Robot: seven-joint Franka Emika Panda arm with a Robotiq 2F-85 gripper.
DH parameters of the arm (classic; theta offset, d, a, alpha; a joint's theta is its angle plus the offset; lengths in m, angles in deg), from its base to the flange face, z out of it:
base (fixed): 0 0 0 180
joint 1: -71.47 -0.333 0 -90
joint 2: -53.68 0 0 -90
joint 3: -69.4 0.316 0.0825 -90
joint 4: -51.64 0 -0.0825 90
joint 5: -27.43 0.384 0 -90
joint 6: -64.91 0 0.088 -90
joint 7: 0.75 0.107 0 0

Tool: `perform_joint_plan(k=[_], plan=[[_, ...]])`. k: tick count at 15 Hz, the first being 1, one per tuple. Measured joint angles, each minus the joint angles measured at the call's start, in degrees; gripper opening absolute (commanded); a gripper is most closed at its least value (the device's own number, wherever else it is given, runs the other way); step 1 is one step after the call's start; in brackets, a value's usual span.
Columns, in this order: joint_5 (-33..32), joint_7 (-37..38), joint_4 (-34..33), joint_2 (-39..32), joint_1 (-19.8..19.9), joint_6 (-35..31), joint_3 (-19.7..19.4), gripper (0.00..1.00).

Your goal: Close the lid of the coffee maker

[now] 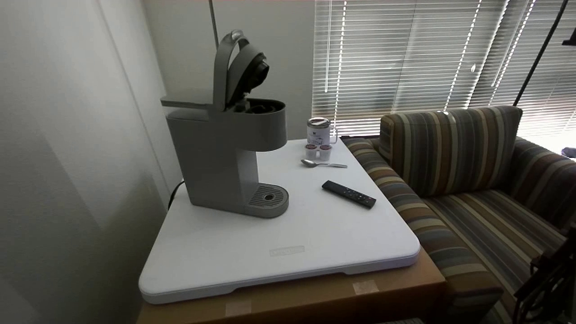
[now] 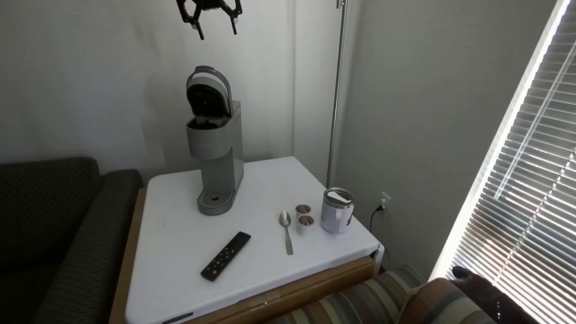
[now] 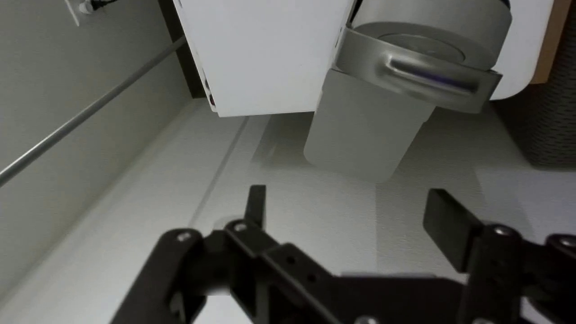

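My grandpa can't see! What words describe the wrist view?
A grey coffee maker with its lid up stands on a white table, seen from above. An open, empty gripper fills the foreground; a pole slants at left.

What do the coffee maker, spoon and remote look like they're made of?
The coffee maker seems matte grey plastic, given its even, low-sheen sides, though painted metal is possible. The spoon is probably polished metal: silvery, with bright highlights. The remote looks like dull black plastic, without metallic glint.
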Motion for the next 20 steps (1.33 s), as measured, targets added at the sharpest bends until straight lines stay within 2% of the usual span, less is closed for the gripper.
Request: perform_joint_plan(k=[7,9,20], plan=[[0.05,-0.71,-4.29,-3.96,-1.42,2.76,0.51,0.11],[0.09,-0.77,-5.01,-4.60,-1.52,3.49,0.51,0.00],[0.32,-0.87,-6.16,-5.86,-1.50,11.73,0.52,0.00]])
